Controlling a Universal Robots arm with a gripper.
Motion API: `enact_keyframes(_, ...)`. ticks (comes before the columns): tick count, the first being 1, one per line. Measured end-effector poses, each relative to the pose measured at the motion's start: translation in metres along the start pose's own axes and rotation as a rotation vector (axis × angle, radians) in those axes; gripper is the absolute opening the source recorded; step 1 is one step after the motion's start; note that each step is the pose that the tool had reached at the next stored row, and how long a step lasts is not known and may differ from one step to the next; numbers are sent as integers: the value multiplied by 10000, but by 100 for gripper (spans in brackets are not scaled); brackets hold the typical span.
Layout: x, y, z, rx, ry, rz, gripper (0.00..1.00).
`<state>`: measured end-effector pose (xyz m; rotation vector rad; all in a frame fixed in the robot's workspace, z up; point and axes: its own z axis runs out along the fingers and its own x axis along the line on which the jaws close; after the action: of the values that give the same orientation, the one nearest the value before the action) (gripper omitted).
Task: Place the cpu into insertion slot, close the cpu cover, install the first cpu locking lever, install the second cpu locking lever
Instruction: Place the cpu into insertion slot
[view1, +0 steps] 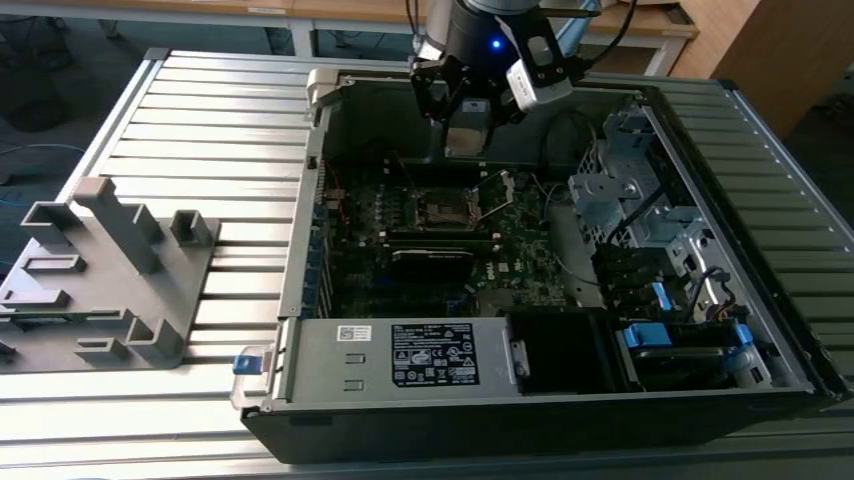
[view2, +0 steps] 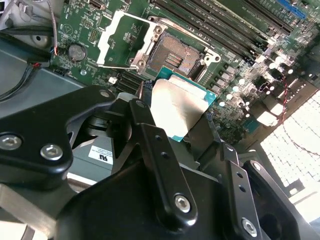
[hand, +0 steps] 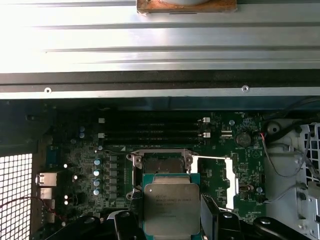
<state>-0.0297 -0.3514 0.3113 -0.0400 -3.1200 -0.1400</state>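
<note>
1. cpu (hand: 170, 207): near-square, metal top upward, level, edges parallel to those of the socket (hand: 161, 165). The gripper (hand: 170, 220) clenches it by 2 opposite edges, high over the motherboard (view1: 400, 290) and apart from the socket.
2. Socket: contacts uncovered. The cpu cover (hand: 229, 180) is swung open, on the exterior view's right of the socket.
3. Computer case (view1: 300, 250): open on top, on a slatted table (view1: 200, 120), holding the motherboard. Its walls ring the board, leaving room from above.

exterior view looks down on the open case (view1: 534, 432); both wrist views closely share its socket (view2: 175, 55) (hand: 161, 165).
</note>
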Motion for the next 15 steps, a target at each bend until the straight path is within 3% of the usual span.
enact_keyframes(15, -1, -6, 62, -29, -1, -1, 54)
